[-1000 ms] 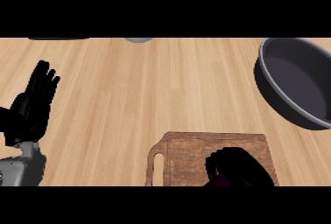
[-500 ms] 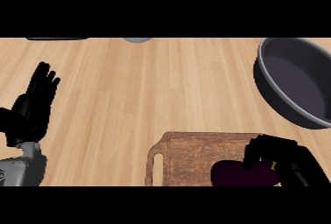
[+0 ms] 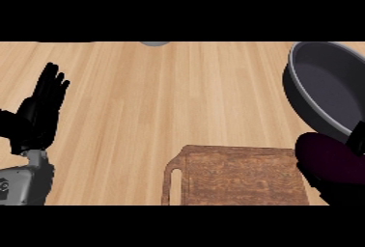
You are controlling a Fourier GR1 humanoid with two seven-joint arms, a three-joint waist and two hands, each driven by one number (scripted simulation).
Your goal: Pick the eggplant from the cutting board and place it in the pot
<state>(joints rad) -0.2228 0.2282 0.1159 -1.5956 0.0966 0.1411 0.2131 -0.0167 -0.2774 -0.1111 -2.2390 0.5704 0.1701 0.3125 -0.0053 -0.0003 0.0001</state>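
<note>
Head view: right hand (image 3: 341,189) curls under the eggplant (image 3: 329,157), holding it just right of the cutting board (image 3: 235,176), against the pot (image 3: 324,89) rim. Left hand (image 3: 39,113) rests open, far left of the board.

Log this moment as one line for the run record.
phase: carry | right hand: holding dark purple eggplant, off brown wooden cutting board, beside dark grey round pot | left hand: open, resting at left
</note>
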